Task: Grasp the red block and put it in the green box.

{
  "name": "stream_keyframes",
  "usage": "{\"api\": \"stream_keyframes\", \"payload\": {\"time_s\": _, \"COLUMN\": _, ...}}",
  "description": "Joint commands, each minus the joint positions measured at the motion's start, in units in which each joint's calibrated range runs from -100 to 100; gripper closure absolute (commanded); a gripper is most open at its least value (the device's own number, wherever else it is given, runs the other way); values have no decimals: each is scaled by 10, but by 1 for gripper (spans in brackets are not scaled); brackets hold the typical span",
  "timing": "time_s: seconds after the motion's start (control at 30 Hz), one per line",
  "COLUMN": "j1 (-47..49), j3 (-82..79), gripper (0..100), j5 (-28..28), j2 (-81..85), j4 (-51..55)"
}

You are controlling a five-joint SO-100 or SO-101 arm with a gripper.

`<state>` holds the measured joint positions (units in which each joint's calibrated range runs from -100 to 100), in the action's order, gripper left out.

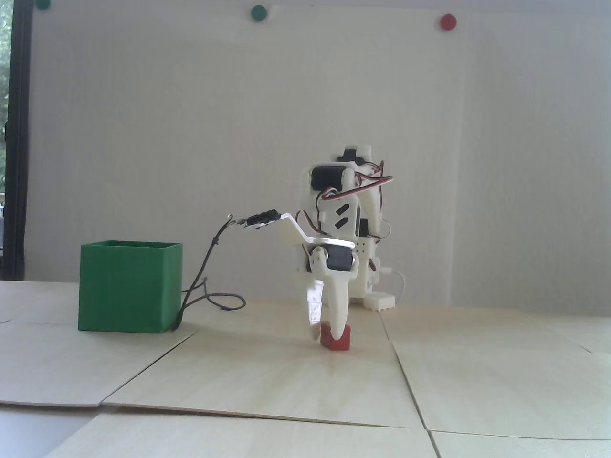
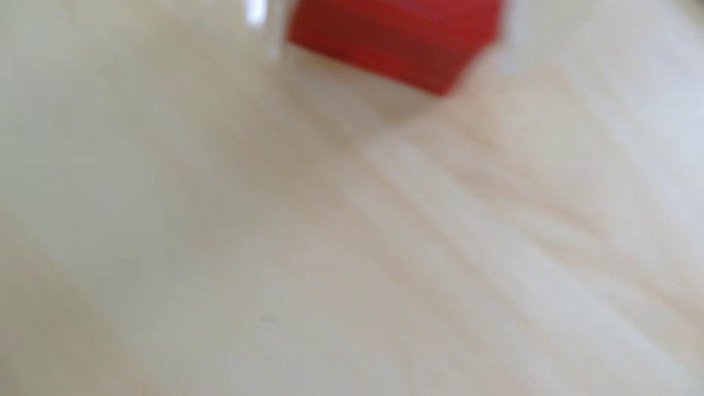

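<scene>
Red block (image 1: 335,338) sits on the table (image 1: 267,381) between the gripper (image 1: 326,335) fingers. Grip state unclear; squeeze squarely before lifting toward the green box (image 1: 129,287).

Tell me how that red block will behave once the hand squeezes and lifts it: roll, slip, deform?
The red block looks small, flat-faced and solid, so it should stay rigid and not roll. It sits flat on the table, probably light. The hand has smooth-looking plastic fingers, so it could twist or slip if gripped off-centre.
</scene>
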<state>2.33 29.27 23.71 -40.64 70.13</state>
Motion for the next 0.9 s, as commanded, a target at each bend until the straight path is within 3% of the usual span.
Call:
{"api": "stream_keyframes", "payload": {"time_s": 0.0, "j1": -8, "j3": 36, "gripper": 96, "j5": -3, "j2": 7, "j4": -7}}
{"api": "stream_keyframes", "payload": {"time_s": 0.23, "j1": -7, "j3": 36, "gripper": 96, "j5": 0, "j2": 7, "j4": -6}}
{"api": "stream_keyframes", "payload": {"time_s": 0.33, "j1": -6, "j3": 36, "gripper": 78, "j5": 3, "j2": 8, "j4": -9}}
{"api": "stream_keyframes", "payload": {"time_s": 0.47, "j1": -1, "j3": 36, "gripper": 68, "j5": 25, "j2": 8, "j4": -7}}
{"api": "stream_keyframes", "payload": {"time_s": 0.87, "j1": 9, "j3": 35, "gripper": 67, "j5": 164, "j2": 8, "j4": -8}}
